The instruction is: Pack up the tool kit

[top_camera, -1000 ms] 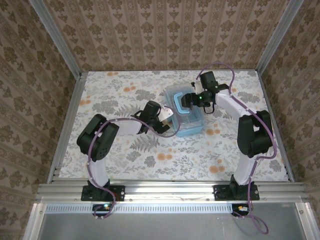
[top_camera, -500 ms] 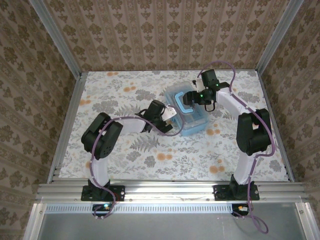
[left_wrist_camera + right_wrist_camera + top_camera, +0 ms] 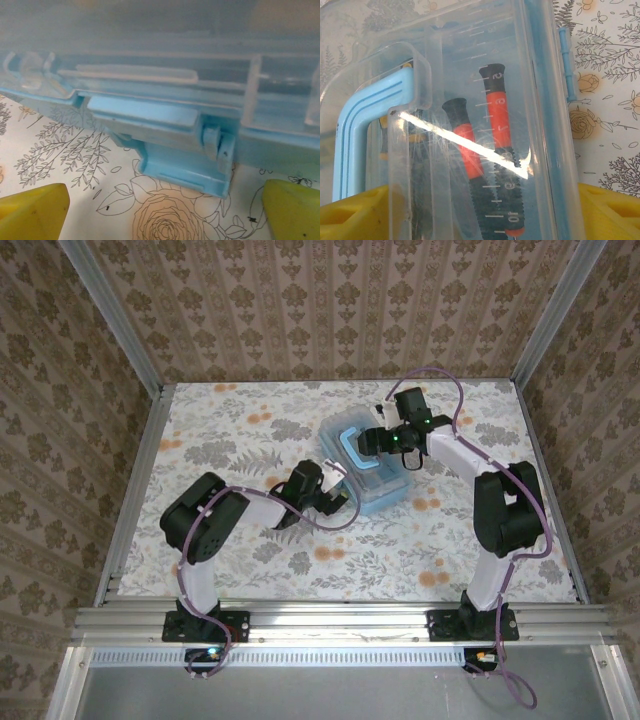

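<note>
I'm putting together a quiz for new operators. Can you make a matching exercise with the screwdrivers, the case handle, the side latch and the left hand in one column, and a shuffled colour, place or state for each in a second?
Things
1. screwdrivers
2. handle
3. latch
4. left hand

Descriptions
A. open, facing the side of the case
B. blue, curved, on top of the case
C. red and black, inside the case
D. light blue, on the case's side wall

Pairs: 1-C, 2-B, 3-D, 4-A
</note>
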